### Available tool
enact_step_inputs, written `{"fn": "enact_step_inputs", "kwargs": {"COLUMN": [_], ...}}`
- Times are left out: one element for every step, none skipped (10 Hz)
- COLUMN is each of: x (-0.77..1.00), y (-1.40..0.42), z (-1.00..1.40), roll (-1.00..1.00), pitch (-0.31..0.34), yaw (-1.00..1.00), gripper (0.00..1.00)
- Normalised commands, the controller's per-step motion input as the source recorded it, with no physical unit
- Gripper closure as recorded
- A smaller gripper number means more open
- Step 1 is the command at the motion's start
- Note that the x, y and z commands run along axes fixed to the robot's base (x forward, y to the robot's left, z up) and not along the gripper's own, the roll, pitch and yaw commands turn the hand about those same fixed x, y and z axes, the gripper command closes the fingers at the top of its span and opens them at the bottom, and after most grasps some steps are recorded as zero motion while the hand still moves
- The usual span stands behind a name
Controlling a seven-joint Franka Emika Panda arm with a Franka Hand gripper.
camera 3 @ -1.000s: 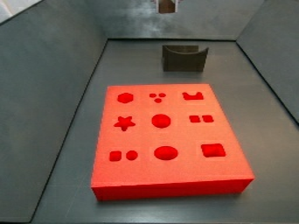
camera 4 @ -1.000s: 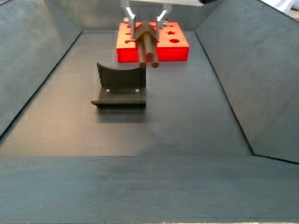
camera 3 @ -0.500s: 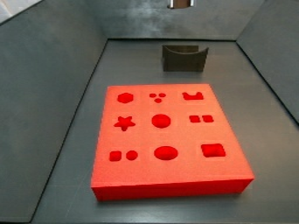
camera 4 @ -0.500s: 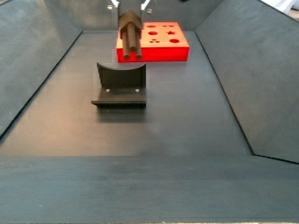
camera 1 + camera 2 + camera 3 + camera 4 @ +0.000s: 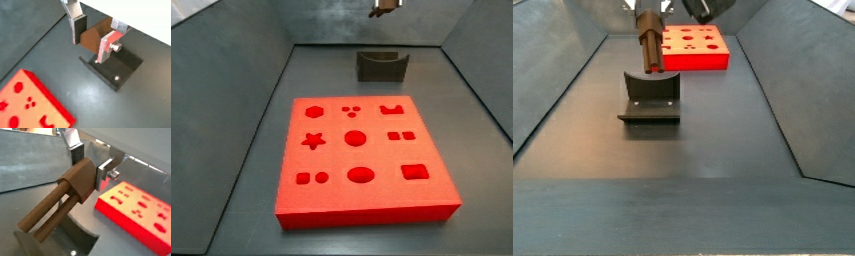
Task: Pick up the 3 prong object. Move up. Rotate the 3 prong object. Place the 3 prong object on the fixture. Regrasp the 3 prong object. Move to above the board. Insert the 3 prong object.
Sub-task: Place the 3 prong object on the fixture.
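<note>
Two-finger silver gripper (image 5: pixel 90 165) clamped on the blocky head of the brown 3 prong object (image 5: pixel 61 200), prongs hanging down in a side view (image 5: pixel 649 45). Held high above the dark grey notched fixture (image 5: pixel 649 97), apparently mid-rotation, so the piece can settle into the notch for regrasping. Thick bright red board (image 5: pixel 362 159) with shape cut-outs well apart, untouched.
</note>
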Motion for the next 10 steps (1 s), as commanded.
{"fn": "enact_step_inputs", "kwargs": {"x": [0.05, 0.06, 0.08, 0.07, 0.12, 0.13, 0.15, 0.16, 0.16, 0.17], "y": [0.04, 0.04, 0.03, 0.03, 0.14, 0.14, 0.14, 0.14, 0.14, 0.14], "z": [-0.01, -0.01, -0.02, -0.01, -1.0, -1.0, -1.0, -1.0, -1.0, -1.0], "roll": [-0.59, -0.47, -0.27, -0.22, -1.0, -1.0, -1.0, -0.91, -0.75, -0.53], "pitch": [0.079, 0.071, 0.066, 0.058, 0.225, 0.217, 0.24, 0.228, 0.184, 0.118], "yaw": [-0.1, -0.11, -0.1, -0.1, -0.08, -0.1, -0.14, -0.17, -0.2, -0.22], "gripper": [1.0, 1.0, 1.0, 1.0, 1.0, 1.0, 1.0, 1.0, 1.0, 1.0]}}
